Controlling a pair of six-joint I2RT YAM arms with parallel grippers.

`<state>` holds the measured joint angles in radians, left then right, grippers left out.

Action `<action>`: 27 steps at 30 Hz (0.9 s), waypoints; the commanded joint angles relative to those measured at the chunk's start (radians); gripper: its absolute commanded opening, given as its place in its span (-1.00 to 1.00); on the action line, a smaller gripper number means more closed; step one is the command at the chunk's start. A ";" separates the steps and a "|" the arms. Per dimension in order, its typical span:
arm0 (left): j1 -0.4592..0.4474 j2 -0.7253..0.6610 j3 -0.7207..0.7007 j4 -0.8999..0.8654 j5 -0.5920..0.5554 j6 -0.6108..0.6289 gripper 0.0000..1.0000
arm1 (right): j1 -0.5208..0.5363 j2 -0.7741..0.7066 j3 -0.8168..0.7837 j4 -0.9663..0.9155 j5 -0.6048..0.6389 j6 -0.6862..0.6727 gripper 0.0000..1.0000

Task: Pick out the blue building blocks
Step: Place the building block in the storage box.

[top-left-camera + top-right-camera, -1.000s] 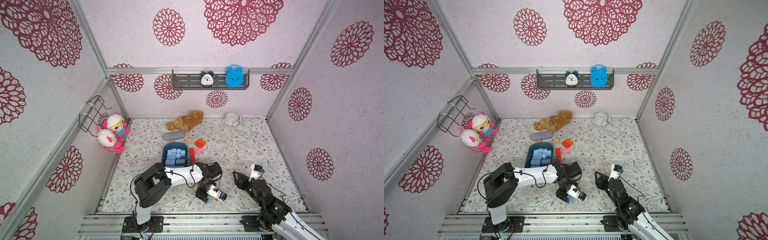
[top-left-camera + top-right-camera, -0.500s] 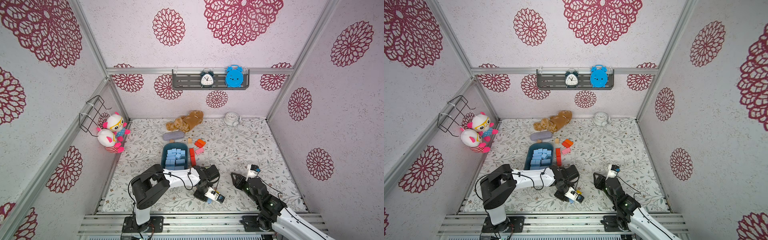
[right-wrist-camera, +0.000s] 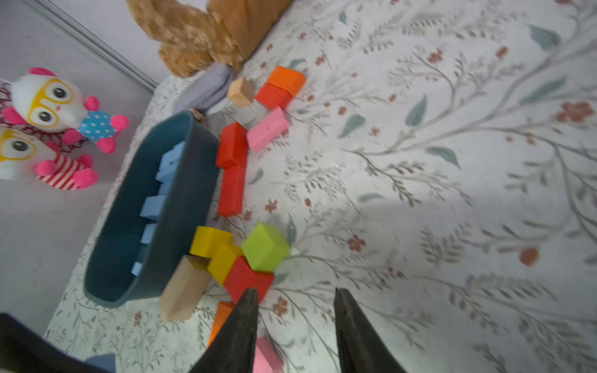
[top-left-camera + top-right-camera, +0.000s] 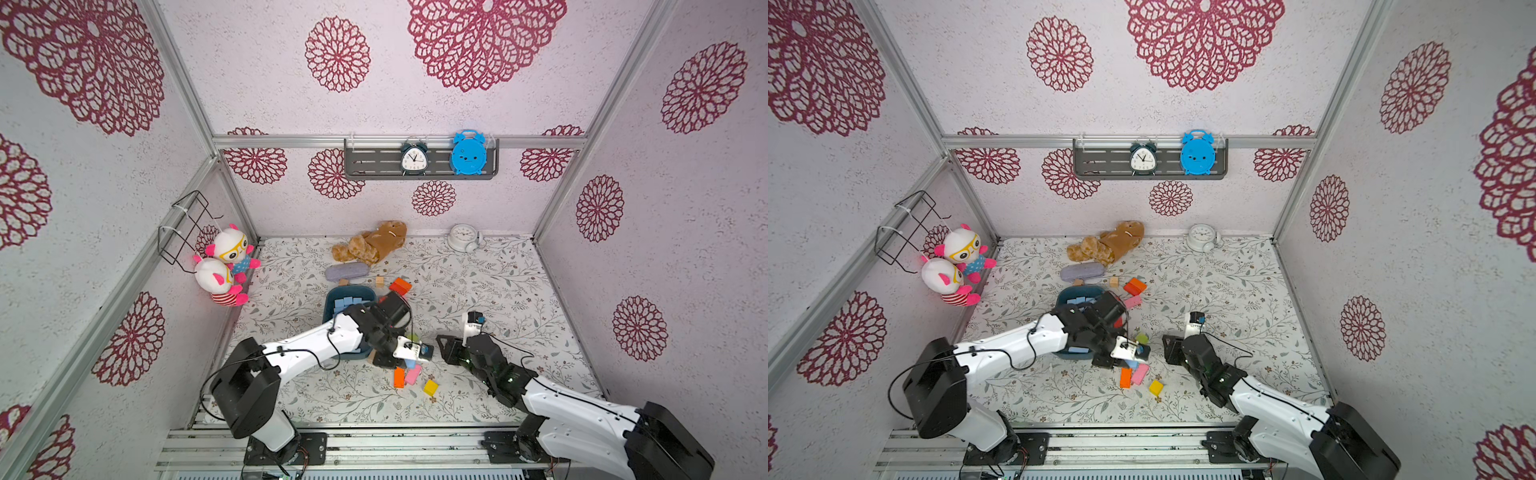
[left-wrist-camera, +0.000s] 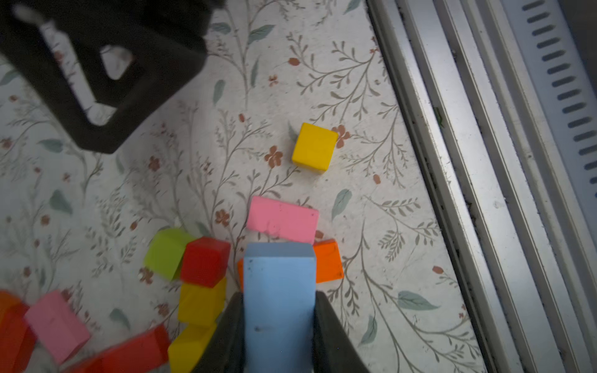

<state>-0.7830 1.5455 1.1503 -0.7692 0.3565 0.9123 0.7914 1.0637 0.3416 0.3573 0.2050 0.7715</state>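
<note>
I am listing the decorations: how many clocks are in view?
3. A dark clock and a blue clock stand on the wall shelf; a white clock sits at the far edge of the table. I see none hidden.

One light-blue bar (image 5: 279,271) is pinched in the left claw (image 5: 277,300). The jaws press on its two long sides, and its matte, squared end pokes out past the tips. That free end covers the edge of a pink block (image 5: 282,219) and part of an orange block (image 5: 328,261); whether it touches them is hard to tell. In a top view only a sliver of the bar (image 4: 410,364) peeks out. The other blue blocks (image 3: 161,181), cubes and short bars, lie jumbled at mixed angles inside the dark teal tray (image 3: 181,210), below its rim.
</note>
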 commanded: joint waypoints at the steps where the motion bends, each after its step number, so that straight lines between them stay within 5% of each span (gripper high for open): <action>1: 0.108 -0.092 -0.025 -0.072 0.035 -0.022 -0.43 | 0.015 0.074 0.017 0.207 -0.003 -0.069 -0.15; 12: 0.457 -0.052 0.001 -0.139 -0.053 0.151 -0.36 | 0.167 0.327 0.152 0.399 -0.017 -0.169 -0.15; 18: 0.483 0.102 0.044 -0.088 -0.148 0.175 -0.36 | 0.205 0.372 0.186 0.419 0.037 -0.185 -0.12; 27: 0.483 0.204 0.114 -0.078 -0.087 0.188 -0.25 | 0.217 0.377 0.203 0.416 0.048 -0.188 -0.11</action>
<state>-0.3023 1.7340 1.2293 -0.8532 0.2646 0.9829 1.0023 1.4475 0.5140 0.7456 0.2241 0.6090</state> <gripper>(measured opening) 0.375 0.445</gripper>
